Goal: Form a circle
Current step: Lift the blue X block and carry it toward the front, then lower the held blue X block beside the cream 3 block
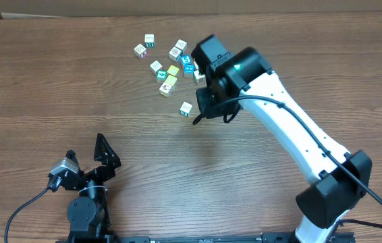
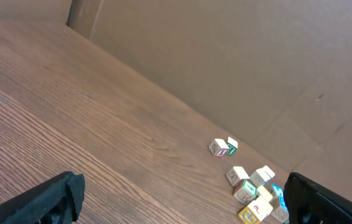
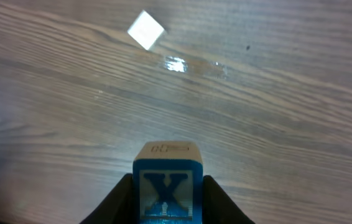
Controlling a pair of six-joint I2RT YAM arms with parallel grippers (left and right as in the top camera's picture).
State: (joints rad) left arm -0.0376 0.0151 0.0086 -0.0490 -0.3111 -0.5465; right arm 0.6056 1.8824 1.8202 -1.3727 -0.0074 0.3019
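Observation:
My right gripper (image 3: 167, 202) is shut on a blue-faced cube (image 3: 167, 185) with a dark X on it, held above the bare wood. In the overhead view the right gripper (image 1: 203, 106) hangs just right of a lone white cube (image 1: 186, 108), which lies ahead of the held cube as a white cube (image 3: 146, 29). A tight cluster of blue-faced and white-faced cubes (image 1: 187, 65) sits at the back beside the right wrist, partly hidden by the arm. My left gripper (image 1: 86, 160) rests open near the front left, far from the cubes, as the left gripper (image 2: 182, 211) with nothing between its fingers.
A loose scatter of white, yellow and teal cubes (image 1: 167, 75) lies left of the cluster, with two more cubes (image 1: 144, 46) further back left. The scatter (image 2: 250, 190) shows low right in the left wrist view. A cardboard wall (image 2: 238, 56) stands behind the table.

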